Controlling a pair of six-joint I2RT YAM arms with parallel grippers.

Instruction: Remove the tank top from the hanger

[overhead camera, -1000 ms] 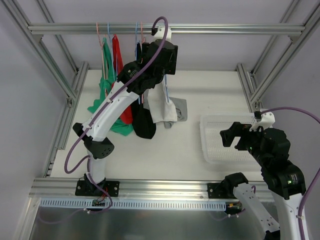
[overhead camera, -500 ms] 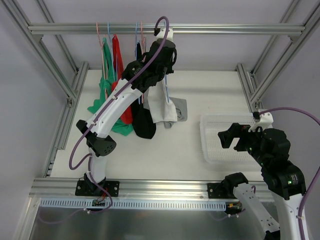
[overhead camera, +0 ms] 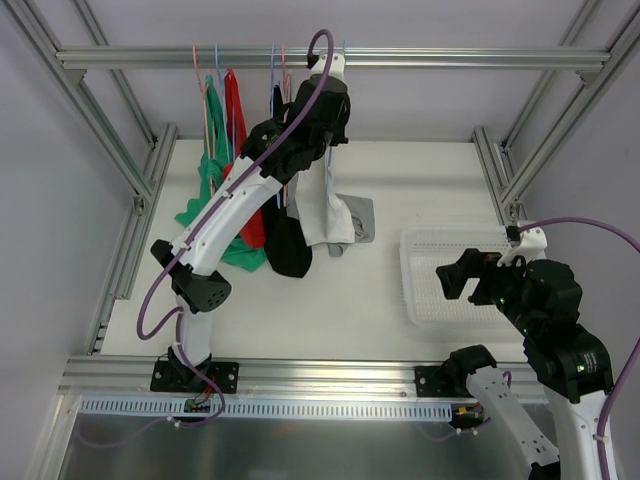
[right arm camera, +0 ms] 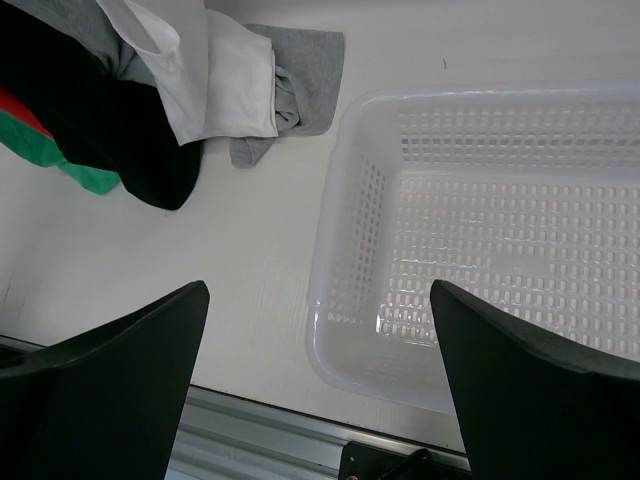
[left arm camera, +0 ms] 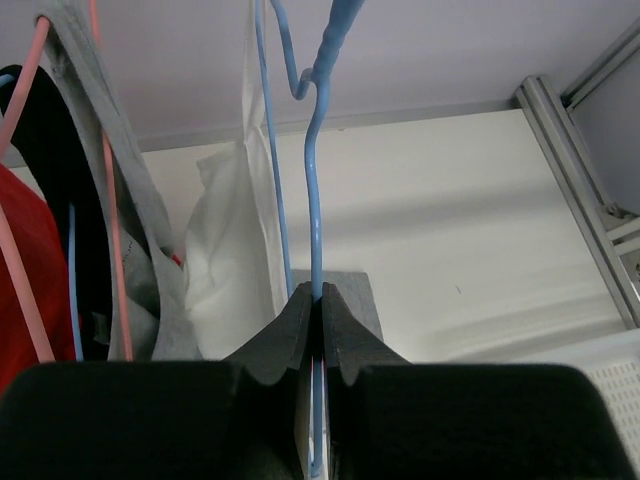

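High at the back rail [overhead camera: 450, 57], the left gripper [left arm camera: 318, 300], which stood wide apart a second ago, has now pinched fully shut on a thin wire of the blue hanger [left arm camera: 313, 200] below its hook. We take that as the hold being made. With the hanger steadied, the white tank top [overhead camera: 322, 210] that appears to hang from it, its lower end trailing on the tabletop [overhead camera: 420, 180], can be drawn off, though it is not yet free. The right gripper [right arm camera: 318, 300] has not changed: its jaws are spread wide, holding nothing, above the near left corner of the basket [right arm camera: 340, 200]. We count two arms, one basket and garments in five colours: the white one, a green top [overhead camera: 205, 190], a red top [overhead camera: 235, 110], a black top [overhead camera: 288, 250] and a grey top [overhead camera: 358, 215]. The other hangers [overhead camera: 196, 60], pink and blue, crowd too closely on the rail for a sure count.
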